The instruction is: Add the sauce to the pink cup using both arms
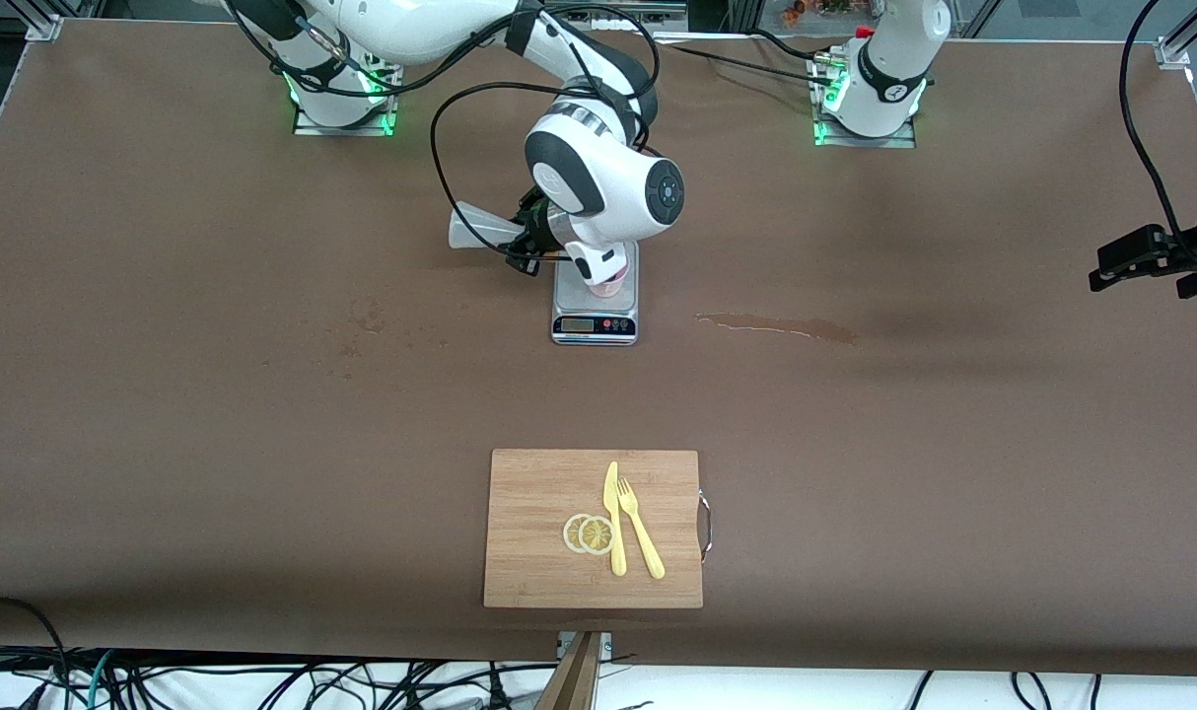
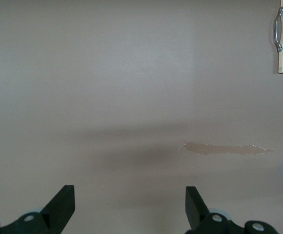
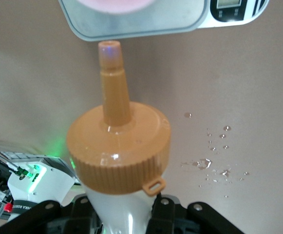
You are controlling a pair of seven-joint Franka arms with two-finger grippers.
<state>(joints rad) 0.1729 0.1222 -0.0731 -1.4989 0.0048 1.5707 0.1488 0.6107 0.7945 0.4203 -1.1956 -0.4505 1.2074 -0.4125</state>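
My right gripper (image 1: 531,242) is shut on the sauce bottle (image 1: 480,229) and holds it tipped on its side, well above the table beside the scale. In the right wrist view the gripper (image 3: 119,222) clamps the whitish body below the orange cap (image 3: 118,146). The nozzle (image 3: 111,53) points at the pink cup (image 3: 114,4). The pink cup (image 1: 608,288) stands on the scale (image 1: 595,323), half hidden by the right arm's wrist. My left gripper (image 1: 1116,264) waits open and empty in the air at the left arm's end of the table (image 2: 130,195).
A brown spill streak (image 1: 776,325) lies on the table beside the scale, toward the left arm's end, and shows in the left wrist view (image 2: 226,148). Droplets (image 3: 209,161) dot the table near the bottle. A cutting board (image 1: 529,572) with lemon slices, knife and fork lies near the front edge.
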